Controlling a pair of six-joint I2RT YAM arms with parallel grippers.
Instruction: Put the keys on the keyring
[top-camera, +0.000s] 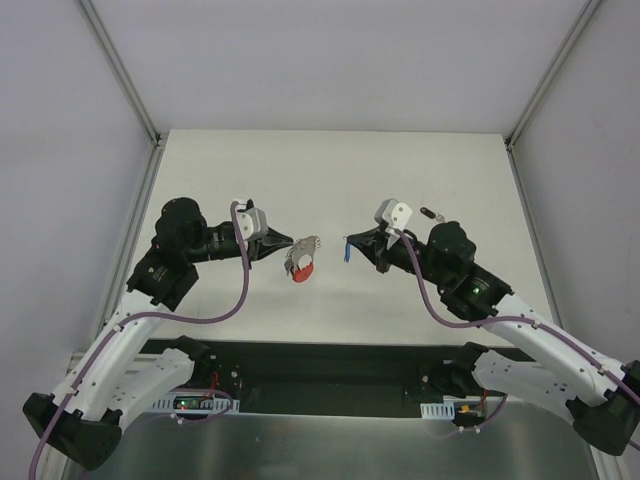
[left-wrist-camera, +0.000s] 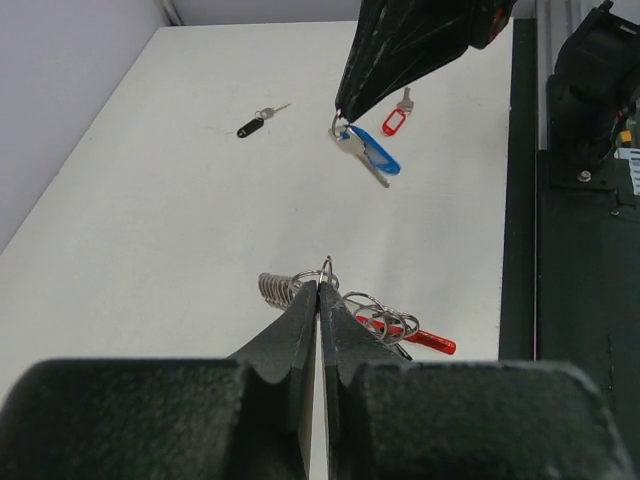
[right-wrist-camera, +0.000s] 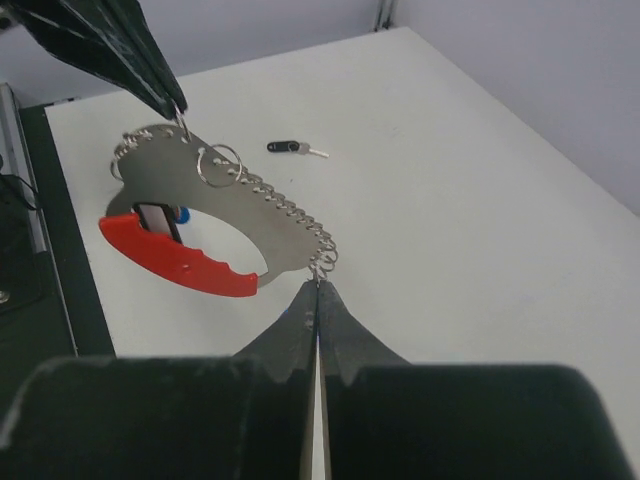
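Overhead, two arms face each other above the middle of the tabletop (top-camera: 330, 170). The left gripper (top-camera: 291, 243), fingers pressed together, pinches the keyring (top-camera: 301, 264), which hangs below it. The right gripper (top-camera: 348, 241), likewise closed, holds the blue-headed key (top-camera: 346, 252) a short way from the keyring. A black-headed key (top-camera: 430, 213) lies toward the right edge.

From the left wrist, the fingers (left-wrist-camera: 300, 320) clamp a small silver ring (left-wrist-camera: 327, 268) of the keyring, whose other rings and red band (left-wrist-camera: 432, 342) trail to the right. Beyond, the blue-headed key dangles from the other gripper, with a red-tagged key (left-wrist-camera: 395, 121) on the tabletop behind it.

From the right wrist, the closed fingers (right-wrist-camera: 340, 320) meet at a small ring beside the keyring's coiled edge. Whether ring and edge touch cannot be told.
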